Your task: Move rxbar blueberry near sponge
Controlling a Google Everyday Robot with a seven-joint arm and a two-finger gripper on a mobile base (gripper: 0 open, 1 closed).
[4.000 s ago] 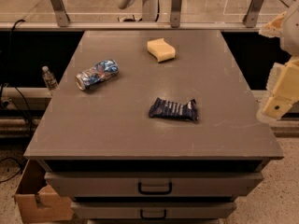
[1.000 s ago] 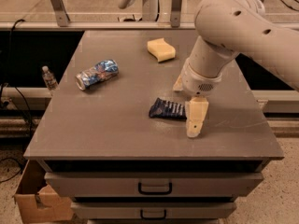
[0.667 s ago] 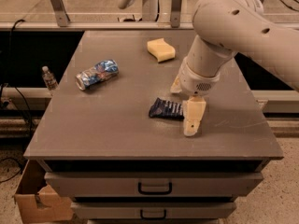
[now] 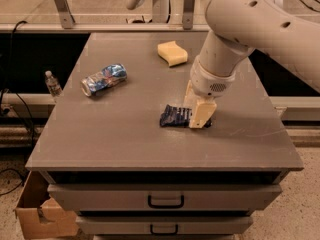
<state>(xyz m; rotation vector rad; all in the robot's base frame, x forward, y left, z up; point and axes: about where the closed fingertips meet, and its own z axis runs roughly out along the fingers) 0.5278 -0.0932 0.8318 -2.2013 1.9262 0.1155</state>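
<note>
Now gripper shifted left onto right end of rxbar blueberry, frame centre; whether pinching, cannot tell. Grasp likely next; sponge upper centre.

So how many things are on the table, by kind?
1 snack bar, with the tool down over its right end
1 sponge
1 crushed can
Total: 3

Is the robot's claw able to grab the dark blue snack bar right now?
Probably yes. The gripper is down at the right end of the rxbar blueberry, with nothing between them; the crushed can and sponge lie well away.
</note>
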